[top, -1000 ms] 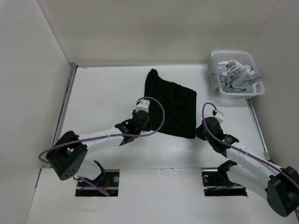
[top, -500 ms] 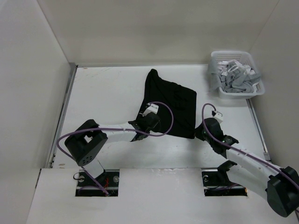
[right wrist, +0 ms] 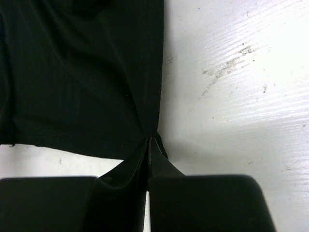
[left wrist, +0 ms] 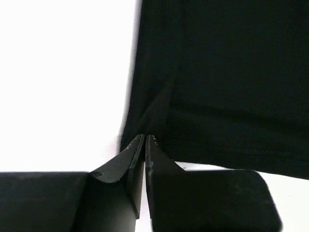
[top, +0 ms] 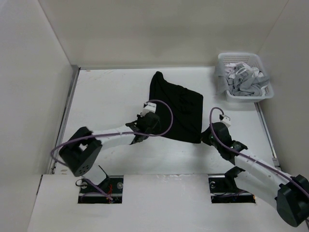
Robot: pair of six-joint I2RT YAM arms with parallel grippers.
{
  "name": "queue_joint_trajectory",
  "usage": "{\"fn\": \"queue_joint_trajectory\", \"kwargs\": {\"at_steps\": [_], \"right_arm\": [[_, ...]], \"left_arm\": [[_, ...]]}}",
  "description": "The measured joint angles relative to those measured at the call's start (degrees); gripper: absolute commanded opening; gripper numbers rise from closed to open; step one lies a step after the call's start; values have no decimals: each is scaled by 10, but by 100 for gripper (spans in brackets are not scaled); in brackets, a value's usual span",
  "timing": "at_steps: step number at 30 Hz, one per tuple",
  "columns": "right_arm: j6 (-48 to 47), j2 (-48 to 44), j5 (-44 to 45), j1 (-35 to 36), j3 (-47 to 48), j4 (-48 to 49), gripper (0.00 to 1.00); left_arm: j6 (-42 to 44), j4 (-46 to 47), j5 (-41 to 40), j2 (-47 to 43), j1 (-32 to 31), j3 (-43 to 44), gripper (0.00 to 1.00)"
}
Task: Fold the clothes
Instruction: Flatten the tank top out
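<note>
Pinching only slivers of the shirt's [top: 178, 108] 2 near corners, the closed left gripper [left wrist: 145, 137] and right gripper [right wrist: 148, 140] may slip off when lifting.

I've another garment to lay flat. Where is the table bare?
Widest bare patch: table left of the black T-shirt, to the left wall. A narrow strip separates shirt and basket. Crowded: near edge, where left gripper and right gripper pinch its corners.

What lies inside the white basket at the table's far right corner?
The white basket holds a heap of grey-white striped garments. Its floor and anything beneath the heap are covered.
</note>
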Motion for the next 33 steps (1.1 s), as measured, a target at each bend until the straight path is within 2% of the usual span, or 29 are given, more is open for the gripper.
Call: {"fn": "queue_joint_trajectory", "kwargs": {"at_steps": [8, 13, 15, 17, 18, 19, 23, 27, 33], "right_arm": [[-13, -40, 0, -2, 20, -10, 1], [-16, -45, 2, 0, 46, -16, 3], [-7, -38, 3, 10, 43, -24, 14], [4, -37, 4, 21, 32, -31, 35], [11, -38, 3, 24, 25, -35, 42], [15, -41, 4, 24, 18, -42, 47], [24, -55, 7, 29, 11, -75, 55], [28, -43, 6, 56, 12, -83, 53], [47, 33, 8, 118, 26, -104, 44]], "left_arm": [[-80, -7, 83, -305, 119, 9, 2], [-122, -1, 118, -386, 165, 1, 2], [-138, -2, 133, -398, 181, -26, 3], [-155, -6, 151, -402, 199, -66, 3], [-164, -11, 161, -404, 209, -90, 4], [-174, -14, 172, -408, 219, -115, 4], [-211, -23, 214, -434, 262, -203, 4], [-236, -22, 250, -456, 307, -240, 4], [-247, -5, 279, -472, 347, -246, 4]]}}
